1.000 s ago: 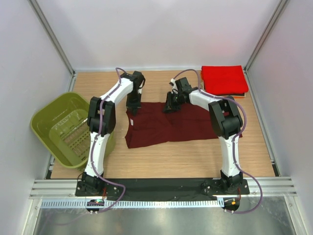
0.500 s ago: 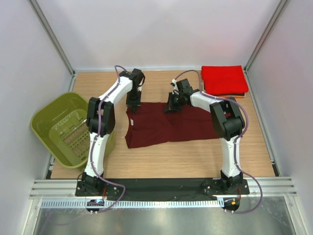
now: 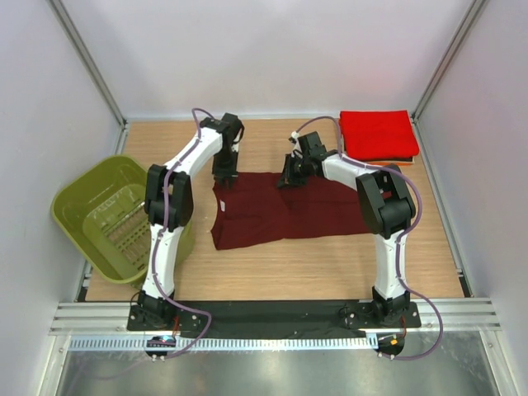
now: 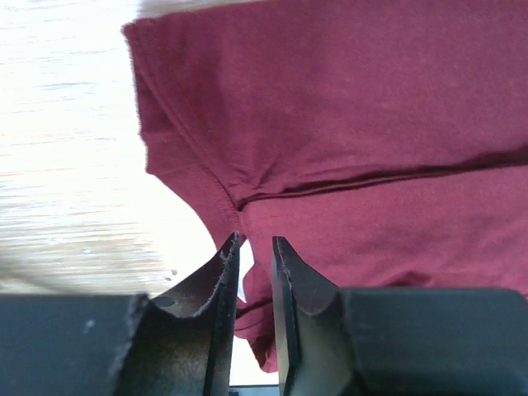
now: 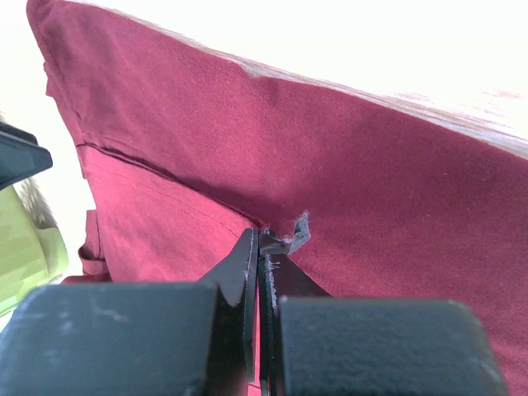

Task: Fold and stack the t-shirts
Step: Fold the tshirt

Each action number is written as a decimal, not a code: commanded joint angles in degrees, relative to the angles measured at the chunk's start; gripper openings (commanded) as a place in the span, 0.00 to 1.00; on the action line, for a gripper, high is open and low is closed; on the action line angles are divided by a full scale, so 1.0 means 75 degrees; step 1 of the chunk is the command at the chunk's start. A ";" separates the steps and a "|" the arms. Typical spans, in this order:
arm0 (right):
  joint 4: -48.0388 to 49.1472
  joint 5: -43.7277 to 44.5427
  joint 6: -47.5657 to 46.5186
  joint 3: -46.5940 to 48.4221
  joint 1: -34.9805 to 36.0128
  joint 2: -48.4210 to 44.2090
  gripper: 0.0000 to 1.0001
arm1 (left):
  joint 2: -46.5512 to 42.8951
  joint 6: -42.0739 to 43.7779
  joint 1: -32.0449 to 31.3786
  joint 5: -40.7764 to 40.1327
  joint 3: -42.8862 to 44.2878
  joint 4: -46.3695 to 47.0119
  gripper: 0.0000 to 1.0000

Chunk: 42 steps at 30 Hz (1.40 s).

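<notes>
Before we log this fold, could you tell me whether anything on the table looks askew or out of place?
Mostly the maroon t-shirt: it lies unevenly, its left part hanging nearer than the right and an edge rumpled by the left tool. The right tool pinches a fold. The red stack looks neat; the basket sits tilted.

The overhead view was evenly and softly lit, sharp throughout, with only faint shadows under the arms on the wooden table [image 3: 272, 264]. Both wrist views were overexposed: the table [image 4: 66, 165] washed out to near white beside the dark maroon t-shirt [image 4: 371, 124]. The close fingers [image 5: 247, 313] were dark and slightly blurred, the cloth weave sharper.
</notes>
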 commanded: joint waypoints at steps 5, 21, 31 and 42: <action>0.0243 0.0076 0.0040 0.0017 0.0047 -0.0350 0.01 | -0.0038 0.0070 0.0048 0.0361 -0.0135 0.0008 0.26; 0.0231 0.0052 0.0134 0.0075 0.0047 -0.0268 0.01 | -0.0037 0.0305 0.0364 0.0746 -0.0943 0.0535 0.27; 0.0254 0.0040 0.0169 -0.0042 0.0036 -0.0256 0.01 | 0.0009 0.0211 0.0353 0.1216 -0.1037 0.0794 0.20; 0.0266 0.0099 0.0251 -0.0100 0.0035 -0.0397 0.01 | -0.0119 0.0176 0.0353 0.0923 -0.0499 0.0536 0.00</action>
